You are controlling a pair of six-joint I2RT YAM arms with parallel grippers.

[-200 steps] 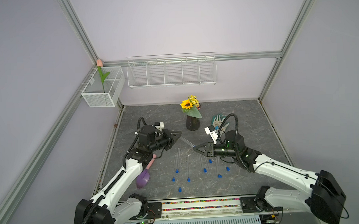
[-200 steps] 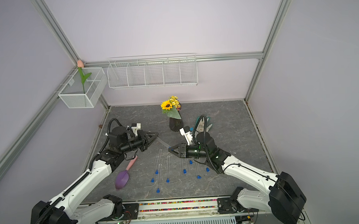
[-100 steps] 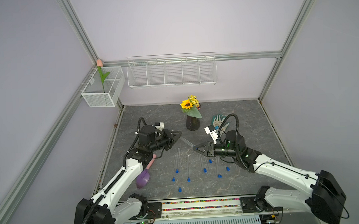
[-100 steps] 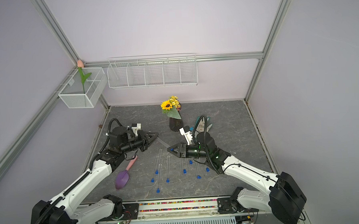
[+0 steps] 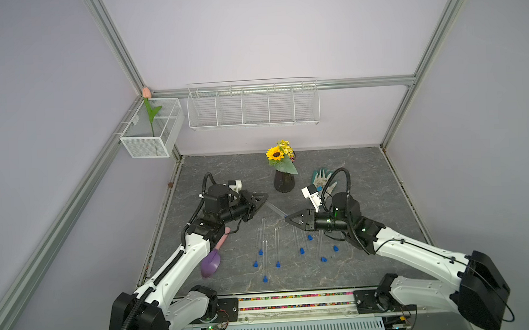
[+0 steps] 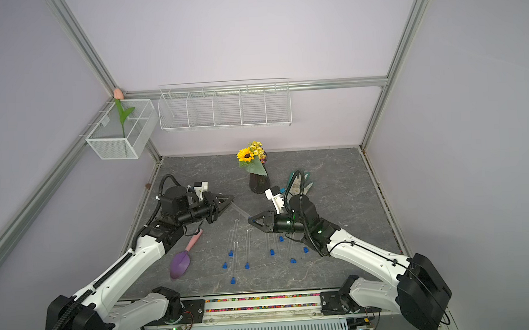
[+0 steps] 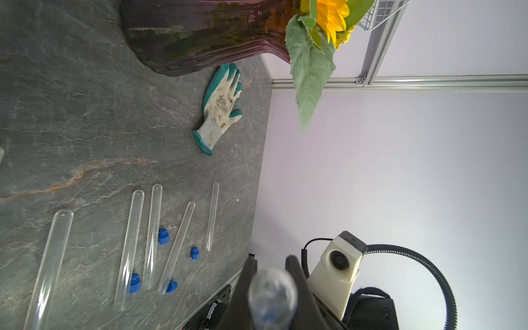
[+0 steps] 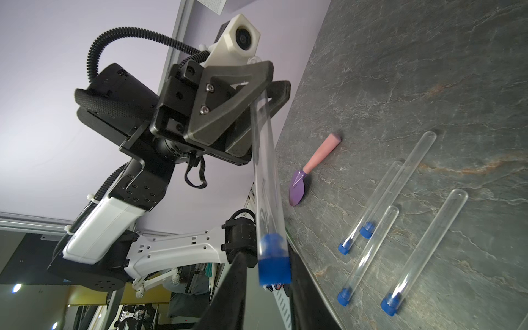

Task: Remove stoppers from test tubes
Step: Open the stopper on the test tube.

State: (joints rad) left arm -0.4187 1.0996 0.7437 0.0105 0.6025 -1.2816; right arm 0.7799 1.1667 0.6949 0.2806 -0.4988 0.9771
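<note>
Left fingers (image 7: 246, 285) clamp the rounded end of a test tube (image 8: 264, 160), held clear above the tabletop (image 5: 349, 168); right fingers (image 8: 231, 297) flank its blue stopper (image 8: 274, 268), and I cannot tell whether they pinch it. The tube is probably light, slick and brittle: grip the stopper's wider head and pull straight along the tube

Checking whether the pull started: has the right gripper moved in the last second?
No. In both top views the right gripper sits where it did, in front of the vase, at the test tube's stoppered end.
</note>
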